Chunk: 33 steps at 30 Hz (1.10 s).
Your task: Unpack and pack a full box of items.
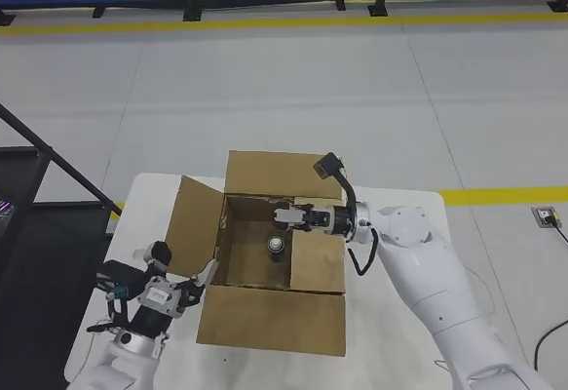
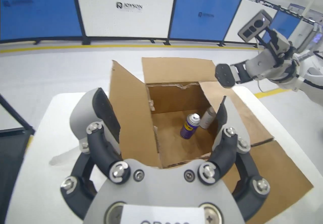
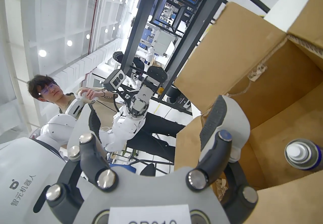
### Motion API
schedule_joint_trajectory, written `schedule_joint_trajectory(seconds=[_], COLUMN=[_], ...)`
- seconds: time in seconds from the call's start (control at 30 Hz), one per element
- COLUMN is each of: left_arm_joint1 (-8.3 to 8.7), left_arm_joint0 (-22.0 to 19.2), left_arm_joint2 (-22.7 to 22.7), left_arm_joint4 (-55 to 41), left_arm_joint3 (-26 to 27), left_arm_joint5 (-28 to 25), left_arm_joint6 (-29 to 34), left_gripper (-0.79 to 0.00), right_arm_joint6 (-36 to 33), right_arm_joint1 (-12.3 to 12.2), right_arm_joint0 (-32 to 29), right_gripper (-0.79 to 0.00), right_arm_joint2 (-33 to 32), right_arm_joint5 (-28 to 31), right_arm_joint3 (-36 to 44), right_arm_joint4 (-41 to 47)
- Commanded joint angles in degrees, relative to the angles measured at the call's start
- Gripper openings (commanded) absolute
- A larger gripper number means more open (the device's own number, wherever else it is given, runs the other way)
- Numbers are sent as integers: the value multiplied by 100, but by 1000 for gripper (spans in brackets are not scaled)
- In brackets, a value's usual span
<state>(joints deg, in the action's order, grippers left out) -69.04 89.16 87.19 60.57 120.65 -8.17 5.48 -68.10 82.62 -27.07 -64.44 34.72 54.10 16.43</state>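
Note:
An open cardboard box (image 1: 264,263) stands on the white table with its flaps folded outward. Inside, a blue spray can (image 2: 189,126) stands upright beside a white can (image 2: 208,117); the blue can's top (image 3: 302,154) also shows from above. My right gripper (image 1: 284,214) hovers open over the box's far inner side, above the cans and holding nothing. My left gripper (image 1: 204,275) is open at the box's near left corner, its fingers (image 2: 106,114) on either side of the left flap (image 2: 128,109) without clamping it. The right gripper (image 2: 225,75) shows above the box's rim.
The white table (image 1: 157,195) has bare surface left of the box and a strip along its right. A black metal frame (image 1: 11,127) and a dark panel stand off the table's left edge. The box's near flap (image 1: 274,320) lies flat toward me.

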Motion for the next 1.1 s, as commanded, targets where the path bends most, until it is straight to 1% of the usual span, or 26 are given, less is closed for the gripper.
schedule_joint_trajectory(seconds=[0.0,0.03,0.07,0.1,0.13,0.17,0.2,0.27,0.37,0.43,0.47,0.5,0.53,0.6,0.83,1.07], left_arm_joint1=[-4,-8,-13,-20,-28,-38,-47,-76,-122,-159,-183,-193,-210,-237,-310,-386], left_arm_joint0=[-302,-403,-595,-780,-904,-1124,-1297,-1616,-2129,-2422,-2537,-2638,-2788,-2950,-3404,-3644], left_arm_joint2=[-269,-341,-533,-662,-719,-884,-989,-1165,-1419,-1568,-1636,-1635,-1734,-1824,-2070,-2283], left_arm_joint4=[-184,-226,-316,-463,-561,-704,-855,-1204,-1822,-2190,-2559,-2677,-2722,-3047,-3794,-4411], left_arm_joint3=[-49,-77,-202,-275,-349,-507,-602,-861,-1353,-1692,-1864,-1974,-2119,-2342,-3146,-3754], left_arm_joint5=[-70,-62,-80,-114,-73,-59,-77,78,126,160,171,232,227,204,98,-325], left_arm_joint6=[769,938,1410,1745,1900,2317,2605,3023,3602,3758,3864,3876,3921,4021,4193,3961], left_gripper=[0,0,0,0,0,0,0,0,0,0,0,0,0,0,0,0], right_arm_joint6=[30,48,61,77,95,109,109,132,172,195,216,226,245,268,375,501], right_arm_joint1=[-124,-164,-247,-309,-349,-427,-482,-579,-691,-749,-773,-787,-815,-847,-936,-1012], right_arm_joint0=[-270,-369,-593,-788,-927,-1218,-1438,-1873,-2455,-2761,-2894,-2973,-3103,-3253,-3491,-3502], right_gripper=[0,0,0,0,0,0,0,0,0,0,0,0,0,0,0,0], right_arm_joint2=[-276,-372,-573,-736,-851,-1081,-1253,-1589,-2006,-2220,-2308,-2360,-2447,-2526,-2624,-2630], right_arm_joint5=[35,25,2,-31,-58,-141,-203,-327,-454,-511,-532,-550,-575,-564,-493,-449], right_arm_joint3=[496,662,1035,1333,1542,1958,2263,2818,3423,3669,3753,3790,3841,3852,3781,3697], right_arm_joint4=[-220,-290,-439,-547,-619,-739,-813,-938,-1028,-1066,-1056,-1043,-1021,-942,-832,-791])
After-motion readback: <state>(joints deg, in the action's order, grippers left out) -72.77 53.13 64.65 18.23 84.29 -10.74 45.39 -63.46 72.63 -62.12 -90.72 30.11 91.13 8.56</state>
